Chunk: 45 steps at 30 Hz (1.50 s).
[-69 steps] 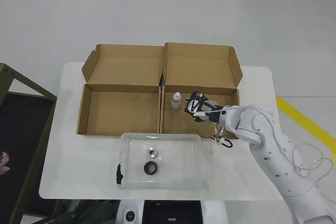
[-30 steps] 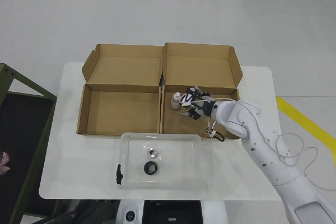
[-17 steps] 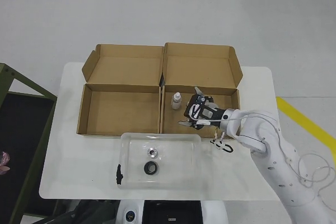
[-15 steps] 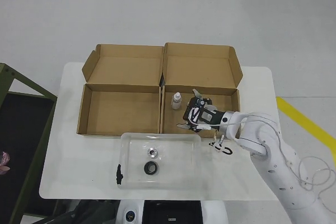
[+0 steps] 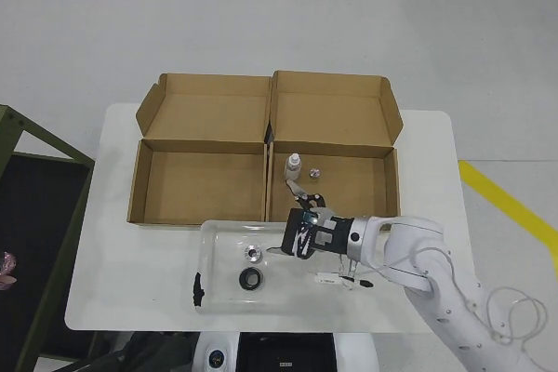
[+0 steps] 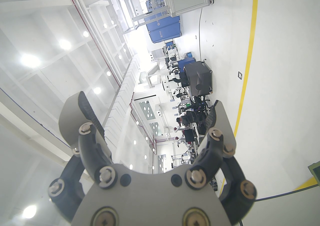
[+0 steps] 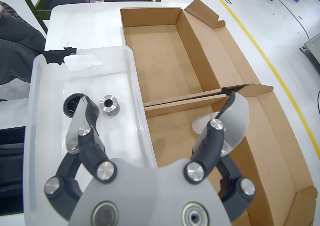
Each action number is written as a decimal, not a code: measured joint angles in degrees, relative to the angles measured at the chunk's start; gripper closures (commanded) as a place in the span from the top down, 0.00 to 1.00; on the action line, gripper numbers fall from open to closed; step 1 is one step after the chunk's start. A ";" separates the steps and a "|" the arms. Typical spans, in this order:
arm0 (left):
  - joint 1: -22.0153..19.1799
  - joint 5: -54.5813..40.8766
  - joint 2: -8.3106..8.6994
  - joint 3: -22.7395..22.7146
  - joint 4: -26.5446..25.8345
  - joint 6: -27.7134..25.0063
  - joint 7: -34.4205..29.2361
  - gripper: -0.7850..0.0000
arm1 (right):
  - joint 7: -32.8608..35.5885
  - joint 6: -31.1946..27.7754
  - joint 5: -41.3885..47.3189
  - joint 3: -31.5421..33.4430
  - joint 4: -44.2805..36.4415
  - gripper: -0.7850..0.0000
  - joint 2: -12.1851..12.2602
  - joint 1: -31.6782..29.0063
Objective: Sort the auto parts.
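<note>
Right tool (image 7: pixel 160 103), released and empty, has swung back from the right box (image 5: pixel 353 191) to the near clear bin (image 5: pixel 260 223). A small silver part (image 5: pixel 314 171) now lies boxed, while the bushing (image 5: pixel 251 251) and black ring (image 5: pixel 251 278) wait.

A white tabletop (image 5: pixel 102 279) with rounded corners is seen, and three containers are carried directly on it. Two open cardboard boxes are set side by side toward the far edge, touching along one wall: the left cardboard box (image 5: pixel 200 186) and the right cardboard box (image 5: pixel 353 191), each with its lid folded back toward that edge. A clear plastic bin (image 5: pixel 206 265) is placed close to the near edge, against the boxes' near walls and across the seam between them. Bare strips of tabletop are left along the left and right edges.
</note>
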 measured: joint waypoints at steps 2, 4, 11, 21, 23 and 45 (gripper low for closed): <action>0.00 0.00 0.00 0.00 0.00 0.00 0.00 1.00 | -0.15 0.01 -0.64 -1.03 -0.41 0.98 -0.10 -0.11; 0.00 0.00 0.00 0.00 0.00 0.00 0.00 1.00 | -0.30 -0.13 -1.11 -2.13 -0.26 0.98 -0.23 0.05; 0.00 0.00 0.00 0.00 0.00 0.00 0.00 1.00 | -0.39 0.35 -3.24 -6.30 2.21 0.91 -0.97 1.74; 0.00 0.00 0.00 0.00 0.00 0.00 0.00 1.00 | 0.05 0.51 -5.24 -12.64 4.44 0.84 -2.26 3.63; 0.00 0.00 0.00 0.00 0.00 0.00 0.00 1.00 | 0.24 0.57 -5.57 -13.57 4.87 0.82 -2.51 4.08; 0.00 0.00 0.00 0.00 0.00 0.00 0.00 1.00 | 2.41 1.33 -7.12 -16.58 11.50 0.49 -4.09 7.14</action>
